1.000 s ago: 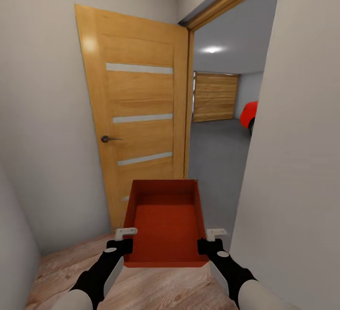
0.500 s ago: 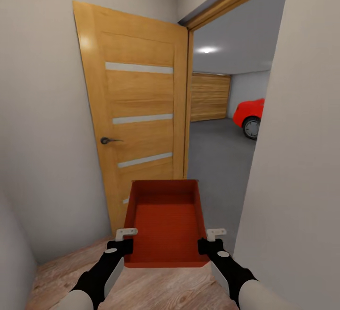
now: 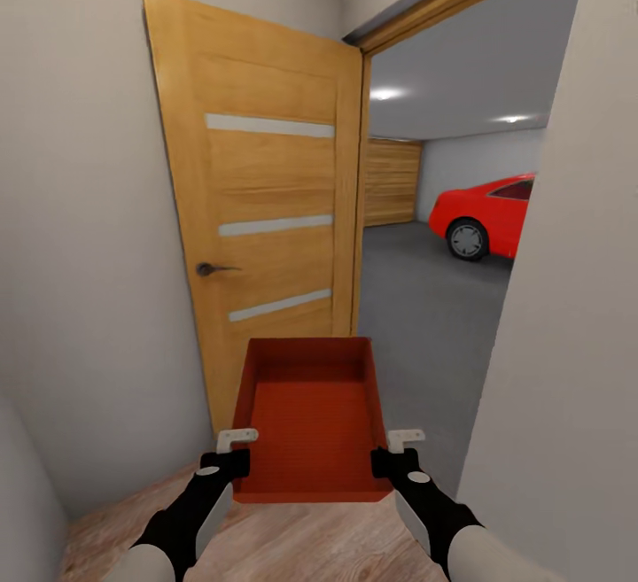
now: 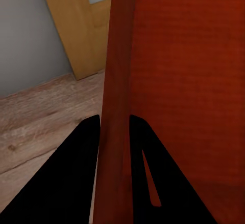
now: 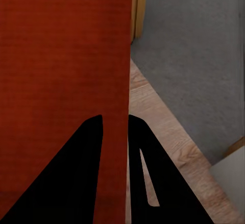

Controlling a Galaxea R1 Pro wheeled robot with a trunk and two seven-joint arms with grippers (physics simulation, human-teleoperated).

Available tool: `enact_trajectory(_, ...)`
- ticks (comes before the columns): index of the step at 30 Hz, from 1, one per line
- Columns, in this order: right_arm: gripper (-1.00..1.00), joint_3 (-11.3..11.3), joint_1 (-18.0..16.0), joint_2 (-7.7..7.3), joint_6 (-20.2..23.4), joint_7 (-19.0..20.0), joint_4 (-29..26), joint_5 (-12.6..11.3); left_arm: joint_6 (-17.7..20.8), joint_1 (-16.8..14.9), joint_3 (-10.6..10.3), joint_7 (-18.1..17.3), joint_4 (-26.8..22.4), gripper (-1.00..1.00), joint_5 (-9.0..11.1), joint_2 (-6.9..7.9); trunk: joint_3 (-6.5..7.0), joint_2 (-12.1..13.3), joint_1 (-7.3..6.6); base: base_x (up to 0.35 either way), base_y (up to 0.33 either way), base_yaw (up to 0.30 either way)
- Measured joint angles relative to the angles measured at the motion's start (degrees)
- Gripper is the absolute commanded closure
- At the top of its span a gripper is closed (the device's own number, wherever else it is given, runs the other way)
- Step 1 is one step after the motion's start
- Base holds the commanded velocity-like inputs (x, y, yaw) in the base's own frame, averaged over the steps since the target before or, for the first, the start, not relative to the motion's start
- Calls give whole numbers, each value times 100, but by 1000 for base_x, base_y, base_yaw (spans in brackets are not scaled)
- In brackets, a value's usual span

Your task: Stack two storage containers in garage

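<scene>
Right now each claw is pinching a side wall of the same red-orange rectangular open-top plastic bin (image 3: 310,418): the left claw (image 3: 236,437) straddles the left wall, one finger inside and one outside, as the left wrist view shows (image 4: 115,124), and the right claw (image 3: 405,437) does the same on the right wall (image 5: 116,121). The bin hangs level between the two arms, above the light wood-plank floor (image 3: 301,547), with nothing in it.

Just ahead, the tan wooden door with glass slats (image 3: 266,228) stands swung open to the left, and past its frame lies the dark grey concrete-like garage floor (image 3: 416,298), with a red car (image 3: 487,214) well back on the right and a wood-plank garage door (image 3: 392,182) at the far wall. A pale wall (image 3: 567,343) crowds the right side.

The step in hand looks like carrying the bin through the doorway. To do it well, keep both claws squeezing evenly and the arms at a fixed spacing — any drift apart could let a wall slip. Steer the base towards the opening's middle, since the bin sits near the door's edge — and the right elbow near that wall.
</scene>
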Motion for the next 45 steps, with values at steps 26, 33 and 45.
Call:
enact_trajectory(26,100,-24,-2,-2,0,19,1,-4,71,1,-46,39,-63,100,5,7,0,0,1,52,81,-272)
enact_trajectory(33,100,4,-2,1,-1,-4,4,-1,-3,2,8,-5,2,100,-5,0,0,0,-1,181,0,-23)
enact_trajectory(45,100,11,0,2,-1,-11,2,2,-30,0,25,-16,28,100,-8,-4,0,0,-2,315,53,-59)
